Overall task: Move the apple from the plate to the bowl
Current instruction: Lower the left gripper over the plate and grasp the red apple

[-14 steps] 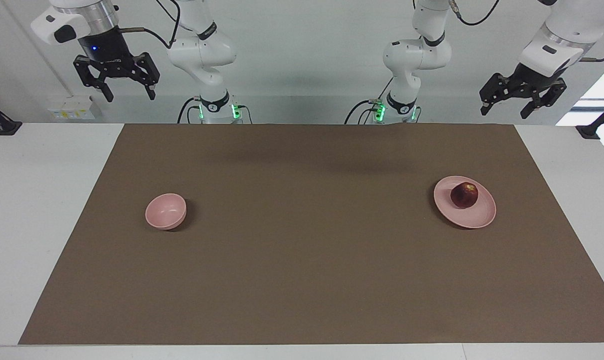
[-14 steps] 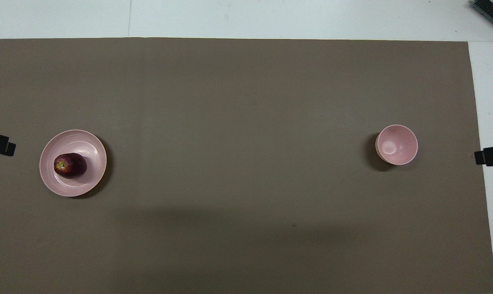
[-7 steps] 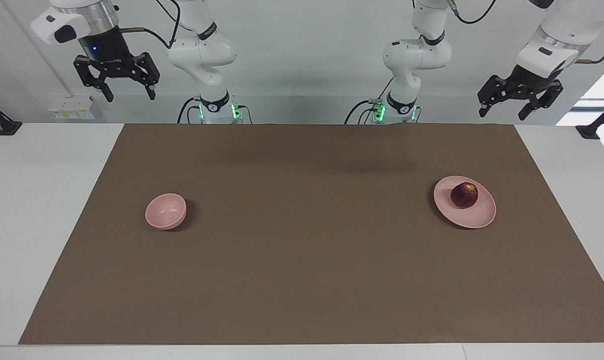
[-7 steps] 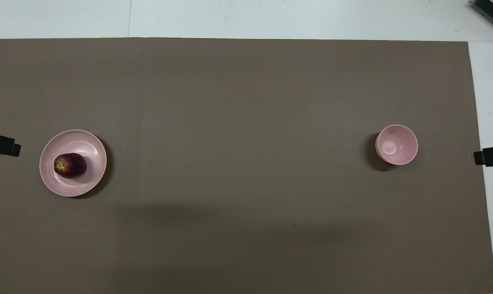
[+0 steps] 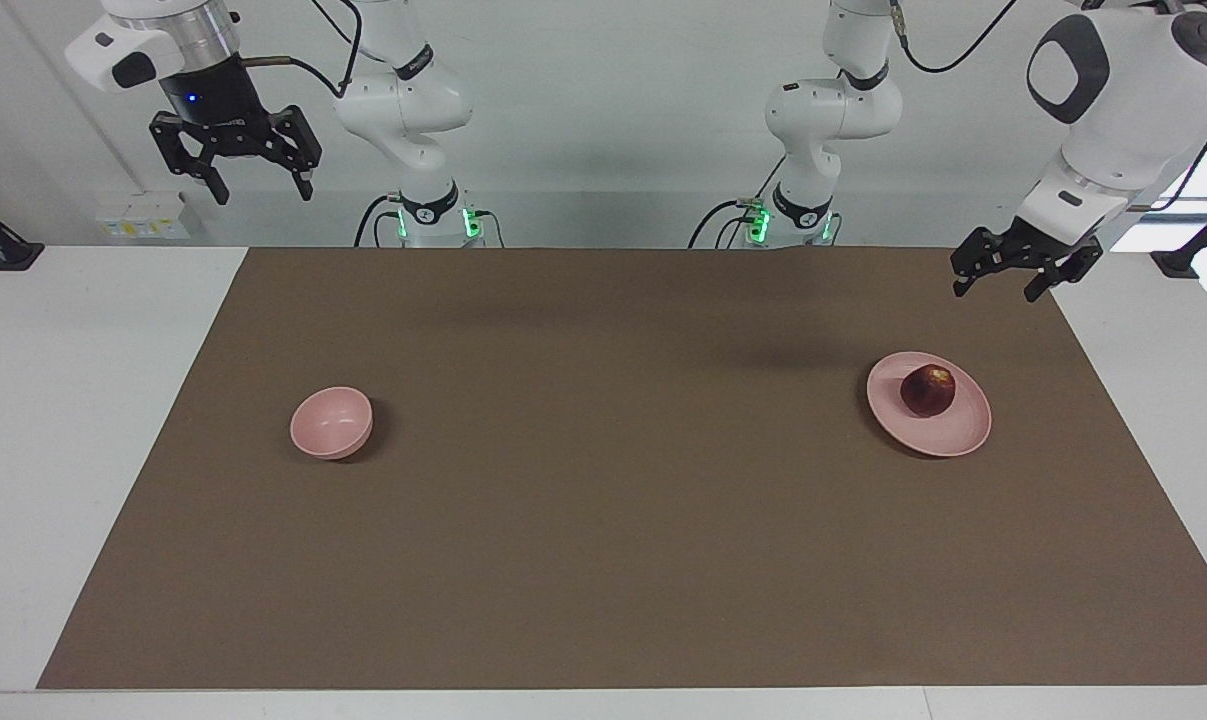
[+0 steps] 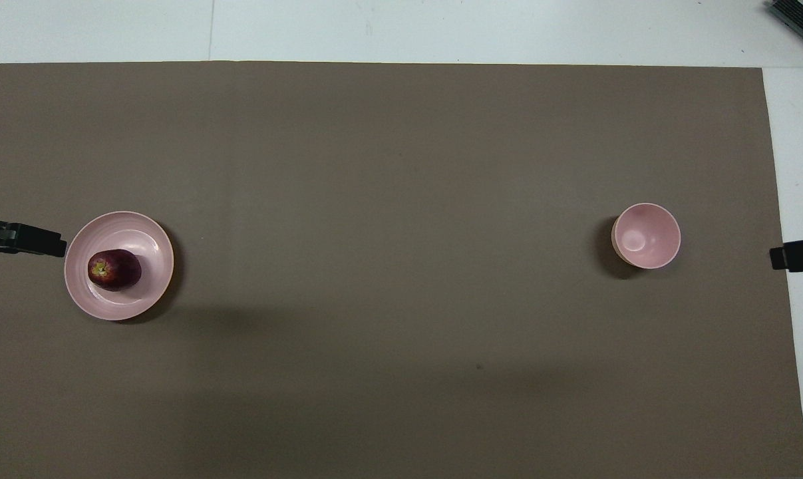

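White tabletop (image 5: 63, 450) against a plain pale wall, covered for most of its width by a brown mat (image 5: 603, 550). Toward the left arm's end of the mat: flat pale pink plate (image 5: 948, 432), lying level. On the plate: small dark red apple (image 5: 928, 390), yellowish patch showing at its top, seated nearer the robots than the plate's middle and a little toward the left arm's end, untouched. Toward the right arm's end, well apart from the plate: small deep pink bowl (image 5: 331, 423), upright, nothing inside. Plate and bowl about equally near to the robots.

Left gripper (image 5: 995, 285): up in the air over the mat's edge at the left arm's end, just beside the plate as seen from overhead, pointing straight down, black fingers (image 5: 1033, 292) spread apart and holding nothing; clear of both apple and plate.

Right gripper (image 5: 263, 185): raised high over the right arm's end of the tabletop, pointing straight down, waiting, fingers (image 5: 306, 188) likewise spread wide with nothing between them
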